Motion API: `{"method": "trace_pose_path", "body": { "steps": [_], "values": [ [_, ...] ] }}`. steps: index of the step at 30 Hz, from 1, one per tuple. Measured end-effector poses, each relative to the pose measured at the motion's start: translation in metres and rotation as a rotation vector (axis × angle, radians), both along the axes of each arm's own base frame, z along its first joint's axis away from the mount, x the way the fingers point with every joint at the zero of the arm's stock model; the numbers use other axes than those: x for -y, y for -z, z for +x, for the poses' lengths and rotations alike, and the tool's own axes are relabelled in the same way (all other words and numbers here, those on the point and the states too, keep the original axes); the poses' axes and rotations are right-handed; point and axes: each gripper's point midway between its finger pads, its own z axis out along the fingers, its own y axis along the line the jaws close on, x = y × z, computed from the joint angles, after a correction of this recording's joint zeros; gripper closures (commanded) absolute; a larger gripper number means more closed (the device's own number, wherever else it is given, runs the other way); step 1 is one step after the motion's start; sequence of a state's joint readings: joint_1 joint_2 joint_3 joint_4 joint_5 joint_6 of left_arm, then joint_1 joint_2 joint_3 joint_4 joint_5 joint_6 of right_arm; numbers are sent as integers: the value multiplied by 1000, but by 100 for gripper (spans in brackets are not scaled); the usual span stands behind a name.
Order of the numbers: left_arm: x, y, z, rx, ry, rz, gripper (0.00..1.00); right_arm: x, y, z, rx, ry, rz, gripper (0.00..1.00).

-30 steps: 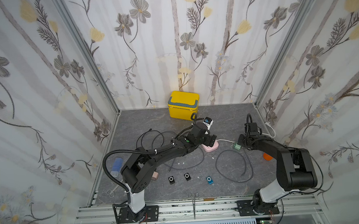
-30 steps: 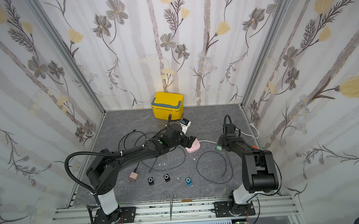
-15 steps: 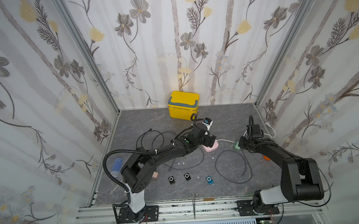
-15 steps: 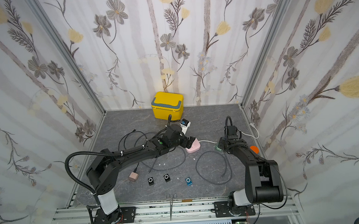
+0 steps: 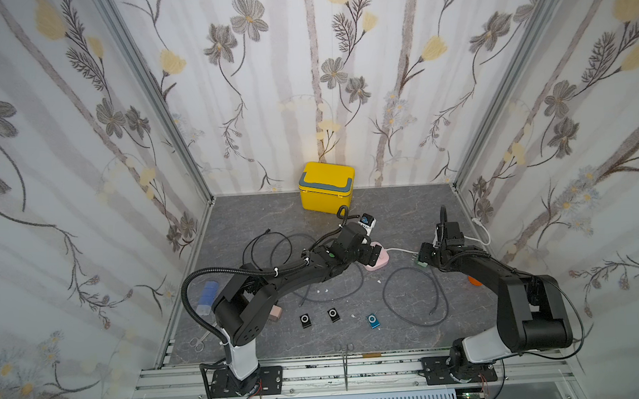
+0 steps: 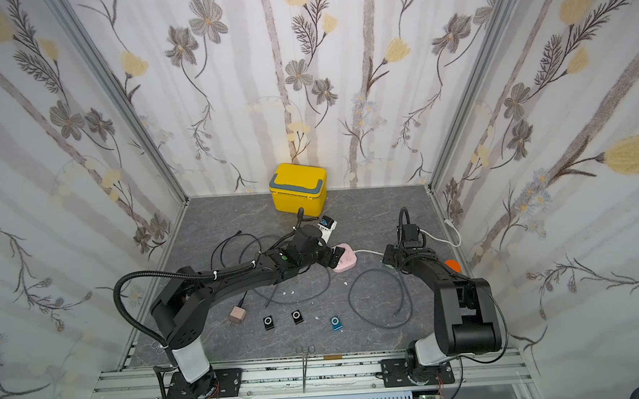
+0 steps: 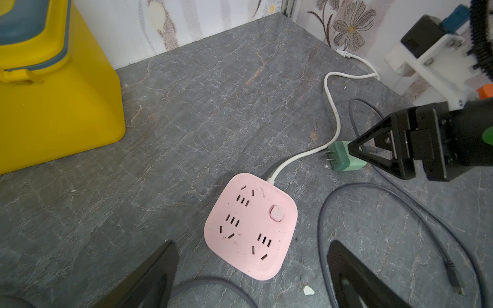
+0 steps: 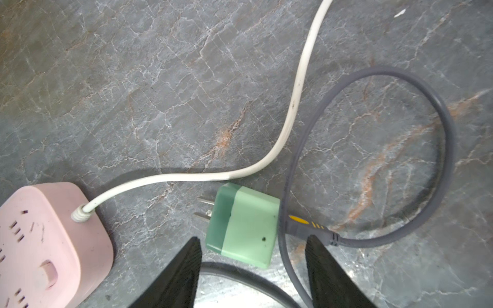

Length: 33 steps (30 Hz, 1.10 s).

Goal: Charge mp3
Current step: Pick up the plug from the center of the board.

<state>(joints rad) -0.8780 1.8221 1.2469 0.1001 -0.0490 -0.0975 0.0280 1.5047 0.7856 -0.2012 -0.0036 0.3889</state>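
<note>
Your right gripper (image 8: 253, 238) is standing spread, its fingers (image 8: 181, 280) flanking the green charger (image 8: 248, 224), which is lying flat on the table (image 8: 186, 80). Your left gripper (image 7: 252, 241) is hovering spread over the pink strip (image 7: 250, 226). In a top view, the charger is sitting at 3 o'clock from the strip. The blue mp3 (image 5: 373, 320) is lying at 6 o'clock, well apart from both grippers.

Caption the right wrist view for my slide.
Open right end effector over the green charger, prongs facing the pink power strip, grey cable plugged in.
</note>
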Motion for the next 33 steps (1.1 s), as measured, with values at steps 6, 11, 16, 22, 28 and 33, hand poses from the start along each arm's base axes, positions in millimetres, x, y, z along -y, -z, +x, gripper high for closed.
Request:
{"method": "trace_pose_path", "body": {
  "steps": [6, 11, 16, 22, 28, 33],
  "values": [
    [-4, -4, 3, 6, -10, -4, 9, -5, 10, 3, -26, -10, 3, 35],
    [-7, -5, 7, 9, -22, -4, 9, -4, 13, 5, -31, -7, -8, 40],
    [-9, -5, 8, 8, -26, -5, 9, -6, 14, 9, -24, -13, -18, 41],
    [-10, -4, 9, 4, -30, -5, 9, -18, 23, 14, -47, -59, -34, 44],
    [-16, -8, 9, 3, -40, -11, 9, -34, 30, 3, -104, -149, -61, 46],
    [-22, -12, 9, 4, -51, -20, 9, -46, 31, -5, -120, -211, -79, 52]
  ]
}}
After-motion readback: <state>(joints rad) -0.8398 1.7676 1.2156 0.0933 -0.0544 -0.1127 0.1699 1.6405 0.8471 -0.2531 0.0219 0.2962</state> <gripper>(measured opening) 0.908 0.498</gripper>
